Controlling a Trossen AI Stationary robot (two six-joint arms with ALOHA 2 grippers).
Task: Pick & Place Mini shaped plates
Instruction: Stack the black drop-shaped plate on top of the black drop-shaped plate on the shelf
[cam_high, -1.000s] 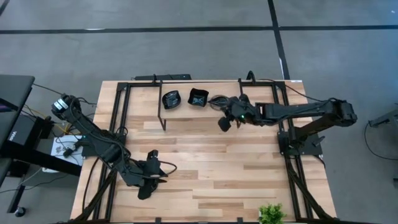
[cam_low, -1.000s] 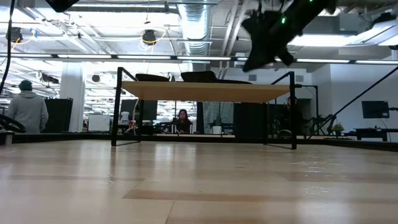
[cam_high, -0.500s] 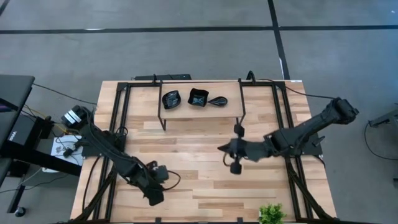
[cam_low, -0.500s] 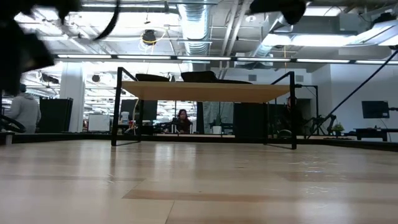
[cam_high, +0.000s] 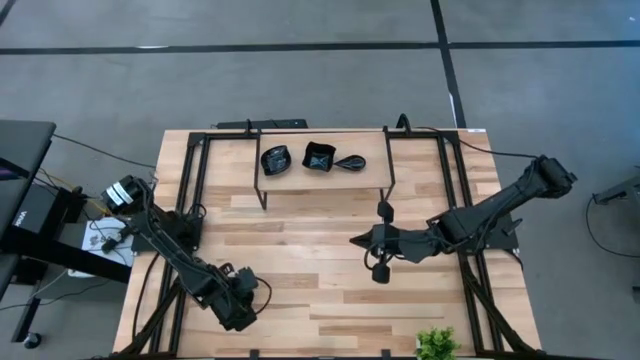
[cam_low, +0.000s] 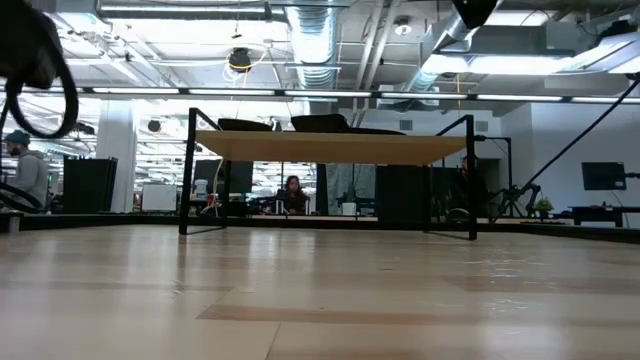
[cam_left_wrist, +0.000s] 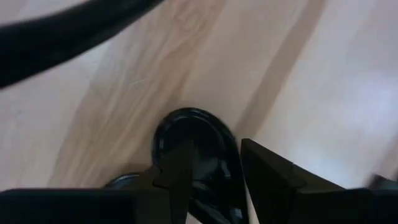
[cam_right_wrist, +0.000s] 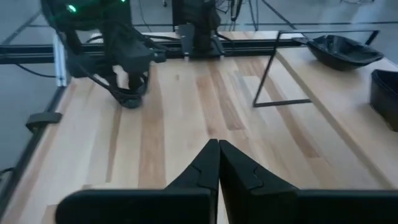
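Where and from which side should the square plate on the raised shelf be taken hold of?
Probably by its front or back wall, pinched from straight above. The square plate sits open side up on the shelf, and the wavy-round plate and teardrop plate crowd its other two walls.

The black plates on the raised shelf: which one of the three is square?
The middle plate is square, with straight sides and corners. The left plate has a rounded, wavy outline, and the right plate is a flatter teardrop shape.
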